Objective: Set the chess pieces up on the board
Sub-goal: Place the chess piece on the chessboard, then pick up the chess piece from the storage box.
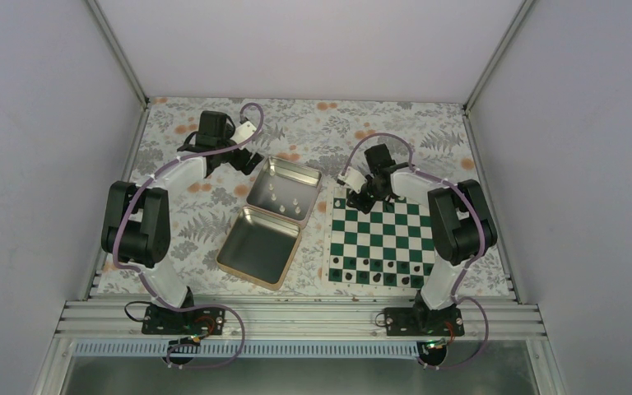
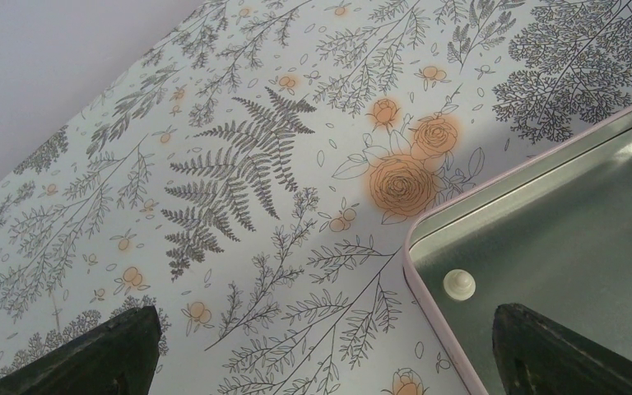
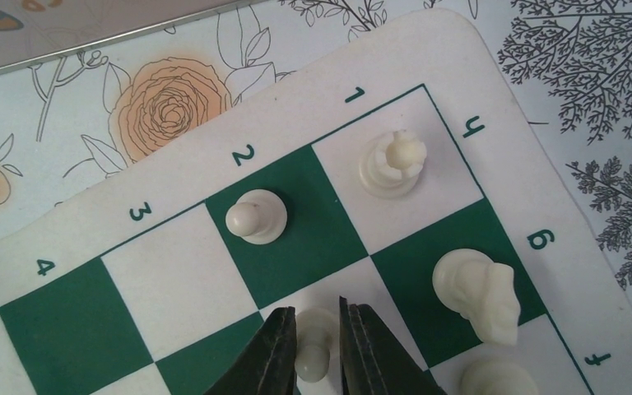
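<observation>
The board [image 1: 378, 234] lies at the right, and its far corner fills the right wrist view [image 3: 173, 280]. On that corner stand a cream rook [image 3: 392, 160], a pawn [image 3: 255, 218], a knight [image 3: 477, 292] and part of another piece [image 3: 498, 378]. My right gripper [image 3: 317, 346] is opening to let go of a cream pawn [image 3: 314, 354] that stands on a white square; in the top view it [image 1: 360, 200] sits at the board's far left corner. My left gripper [image 2: 321, 354] is open and empty, hovering above the table by the tin's corner. A cream pawn [image 2: 459, 284] lies inside the tin near it.
The silver hinged tin [image 1: 247, 247] lies open between the arms; its far half holds several cream pieces [image 1: 284, 197]. Small dark pieces [image 1: 378, 267] fill the board's two near rows. The table has a floral cloth [image 1: 189, 222], and grey walls close in three sides.
</observation>
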You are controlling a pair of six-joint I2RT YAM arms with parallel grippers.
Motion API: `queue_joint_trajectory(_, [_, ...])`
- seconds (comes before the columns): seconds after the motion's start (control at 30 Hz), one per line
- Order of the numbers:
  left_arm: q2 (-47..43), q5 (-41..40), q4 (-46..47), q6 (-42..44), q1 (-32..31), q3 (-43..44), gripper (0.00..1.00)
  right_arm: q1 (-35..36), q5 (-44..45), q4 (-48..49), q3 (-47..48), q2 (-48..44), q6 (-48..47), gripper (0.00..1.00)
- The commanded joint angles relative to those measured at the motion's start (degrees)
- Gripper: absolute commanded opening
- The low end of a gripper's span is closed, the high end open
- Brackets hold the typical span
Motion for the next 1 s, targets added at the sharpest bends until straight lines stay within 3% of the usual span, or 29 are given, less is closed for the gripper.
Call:
queue_joint_trajectory(0.0, [-0.43, 0.51, 0.49, 0.1, -0.29, 0.32, 1.0, -0.46, -0.36, 0.39, 0.24, -0.73, -0.51, 0.17])
queue_joint_trajectory(0.5, [-0.84, 0.54, 0.5, 0.27, -0.25, 0.28, 1.0, 2.29, -2.63, -7.03, 10.49, -4.29, -0.17, 0.19])
queue_joint_trajectory(0.97, [-3.29, -0.63, 0.85, 0.71, -0.27, -0.43, 1.0, 15.28, -5.44, -10.19, 34.31, 14.93, -1.01, 0.19])
